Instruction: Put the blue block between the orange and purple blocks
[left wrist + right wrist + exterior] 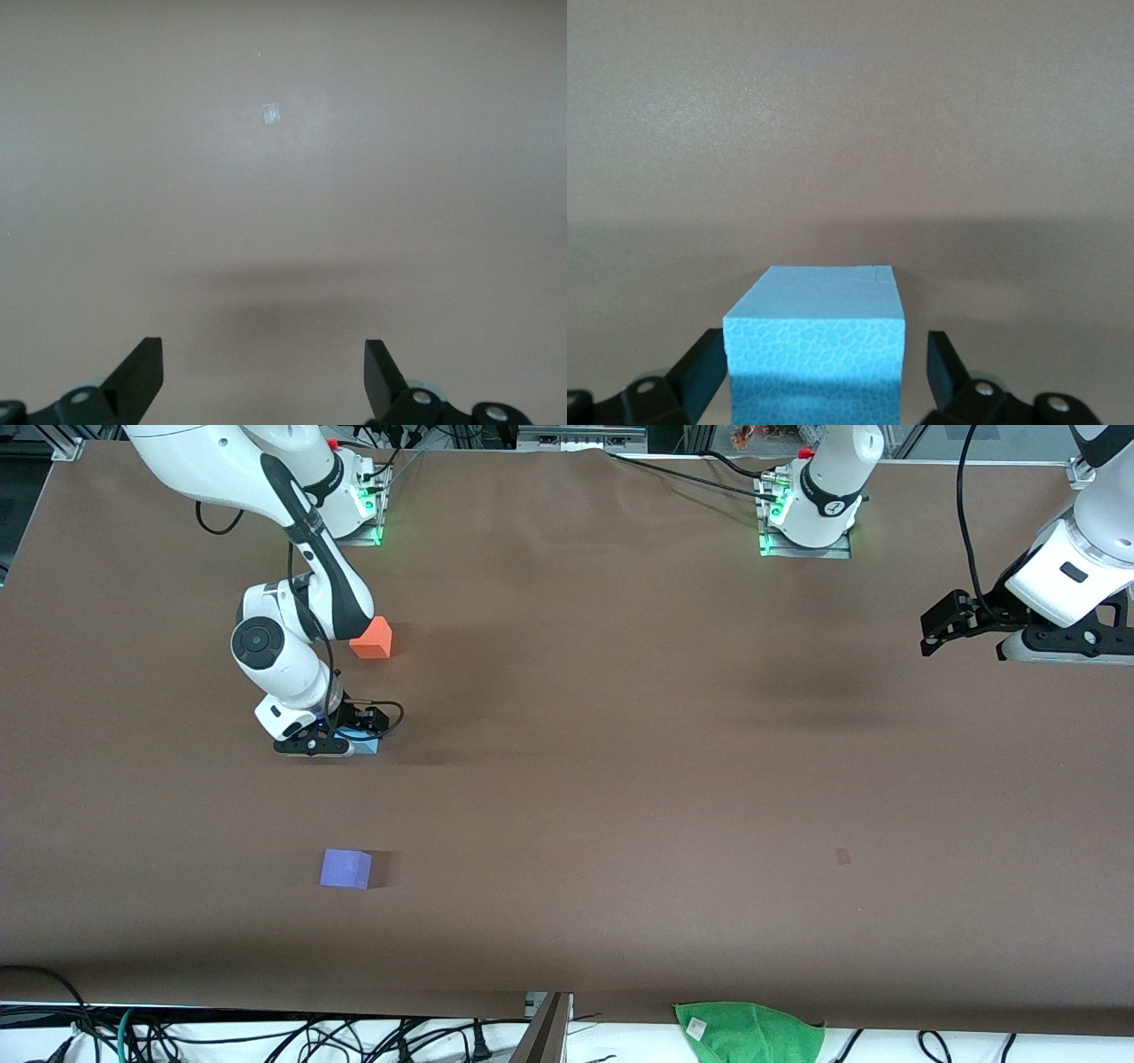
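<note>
The blue block [365,744] [815,336] rests on the brown table, between the orange block [372,638] farther from the front camera and the purple block [345,868] nearer to it. My right gripper [341,740] [824,367] is down around the blue block, open. One finger stands a little clear of the block's side, and the other finger lies right beside the block. My left gripper [930,633] [264,372] waits in the air over the left arm's end of the table, open with nothing between its fingers.
A green cloth [749,1032] lies at the table's edge nearest the front camera. A small pale mark [272,113] shows on the table under the left gripper. Cables run along that near edge.
</note>
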`<action>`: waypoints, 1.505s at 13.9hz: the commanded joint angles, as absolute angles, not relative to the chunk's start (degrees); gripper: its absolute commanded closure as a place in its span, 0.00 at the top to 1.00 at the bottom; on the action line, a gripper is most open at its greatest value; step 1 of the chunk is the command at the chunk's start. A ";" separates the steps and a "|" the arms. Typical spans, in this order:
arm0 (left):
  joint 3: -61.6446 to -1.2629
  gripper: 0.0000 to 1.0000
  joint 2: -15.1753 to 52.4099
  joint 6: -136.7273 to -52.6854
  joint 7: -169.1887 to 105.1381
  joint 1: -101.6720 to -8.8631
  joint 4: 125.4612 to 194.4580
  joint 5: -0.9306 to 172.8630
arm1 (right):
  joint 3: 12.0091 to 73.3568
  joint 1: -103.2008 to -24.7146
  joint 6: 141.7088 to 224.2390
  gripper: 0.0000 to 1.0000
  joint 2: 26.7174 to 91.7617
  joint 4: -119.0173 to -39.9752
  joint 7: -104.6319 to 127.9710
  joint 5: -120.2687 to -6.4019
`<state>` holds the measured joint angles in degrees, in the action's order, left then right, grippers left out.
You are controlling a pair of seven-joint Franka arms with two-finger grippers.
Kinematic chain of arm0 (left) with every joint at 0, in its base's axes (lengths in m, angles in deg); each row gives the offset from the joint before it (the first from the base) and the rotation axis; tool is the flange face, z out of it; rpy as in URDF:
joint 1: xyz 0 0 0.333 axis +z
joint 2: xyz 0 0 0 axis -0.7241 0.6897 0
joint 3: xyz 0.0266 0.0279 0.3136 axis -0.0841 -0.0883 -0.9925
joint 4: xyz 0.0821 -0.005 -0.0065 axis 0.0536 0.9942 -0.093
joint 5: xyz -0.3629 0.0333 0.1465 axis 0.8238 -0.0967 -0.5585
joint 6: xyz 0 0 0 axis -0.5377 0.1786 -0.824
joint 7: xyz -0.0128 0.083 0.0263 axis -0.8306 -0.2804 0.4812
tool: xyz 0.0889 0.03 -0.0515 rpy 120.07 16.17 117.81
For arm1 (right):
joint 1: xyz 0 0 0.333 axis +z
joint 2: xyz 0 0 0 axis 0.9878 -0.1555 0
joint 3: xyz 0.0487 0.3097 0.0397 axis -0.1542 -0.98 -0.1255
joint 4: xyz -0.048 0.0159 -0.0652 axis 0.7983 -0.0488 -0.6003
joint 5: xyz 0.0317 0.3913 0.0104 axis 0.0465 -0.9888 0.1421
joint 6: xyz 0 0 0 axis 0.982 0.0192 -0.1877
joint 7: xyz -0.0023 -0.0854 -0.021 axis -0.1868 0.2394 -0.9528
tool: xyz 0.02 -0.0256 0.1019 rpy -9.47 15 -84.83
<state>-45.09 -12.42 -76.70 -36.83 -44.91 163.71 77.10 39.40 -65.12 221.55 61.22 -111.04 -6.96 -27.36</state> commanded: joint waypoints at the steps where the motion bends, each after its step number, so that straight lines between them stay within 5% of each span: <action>1: -45.03 1.00 -12.19 -75.63 -38.04 -44.64 162.90 76.10 | 39.17 -65.06 222.57 1.00 61.87 -112.05 -6.63 -28.16; 8: -45.12 1.00 -12.19 -75.54 -38.04 -44.64 162.90 76.01 | 39.25 -64.97 217.05 1.00 65.03 -108.37 -2.86 -27.81; 21: -45.12 1.00 -12.28 -75.54 -38.04 -44.64 162.99 76.01 | 45.23 -65.32 165.38 1.00 69.08 -75.68 8.57 -27.19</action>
